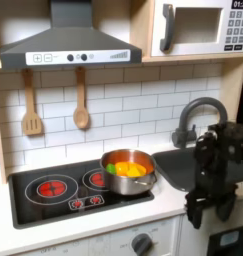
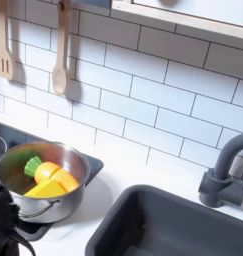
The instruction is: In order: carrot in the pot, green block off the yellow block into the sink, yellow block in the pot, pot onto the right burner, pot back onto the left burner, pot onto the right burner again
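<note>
We see the end effector (image 1: 196,212) low over the desk (image 1: 143,212) beside the sink (image 1: 183,168); its jaws are open. The pot (image 1: 128,170) sits on the right burner, holding the carrot (image 2: 41,172) and yellow block (image 2: 55,184).

— Shiny steel pot (image 2: 33,205), yellow block (image 2: 55,183) beside orange carrot (image 2: 45,171), green leafy tip.
— Red rings on black stovetop (image 1: 33,205); white tile wall (image 2: 143,90) with dark grout; dark grey sink (image 2: 163,230) and faucet (image 2: 225,170); black end effector (image 1: 198,205).
</note>
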Robot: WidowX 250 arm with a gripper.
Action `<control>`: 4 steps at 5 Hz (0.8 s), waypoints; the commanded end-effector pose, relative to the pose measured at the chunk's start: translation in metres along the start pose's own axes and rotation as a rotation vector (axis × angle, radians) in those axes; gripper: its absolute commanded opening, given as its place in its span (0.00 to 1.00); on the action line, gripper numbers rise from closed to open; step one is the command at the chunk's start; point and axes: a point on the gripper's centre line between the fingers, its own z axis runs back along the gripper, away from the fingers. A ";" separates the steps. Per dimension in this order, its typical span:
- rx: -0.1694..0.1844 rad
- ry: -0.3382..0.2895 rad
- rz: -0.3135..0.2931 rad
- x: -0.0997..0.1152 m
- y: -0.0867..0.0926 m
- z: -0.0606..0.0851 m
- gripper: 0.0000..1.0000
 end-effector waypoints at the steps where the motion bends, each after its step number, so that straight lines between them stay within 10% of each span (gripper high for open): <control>1: 0.014 -0.050 0.001 0.015 0.005 -0.003 1.00; 2: 0.000 -0.100 0.013 0.025 0.007 0.004 0.00; 4: -0.012 -0.187 0.056 0.052 0.015 0.032 0.00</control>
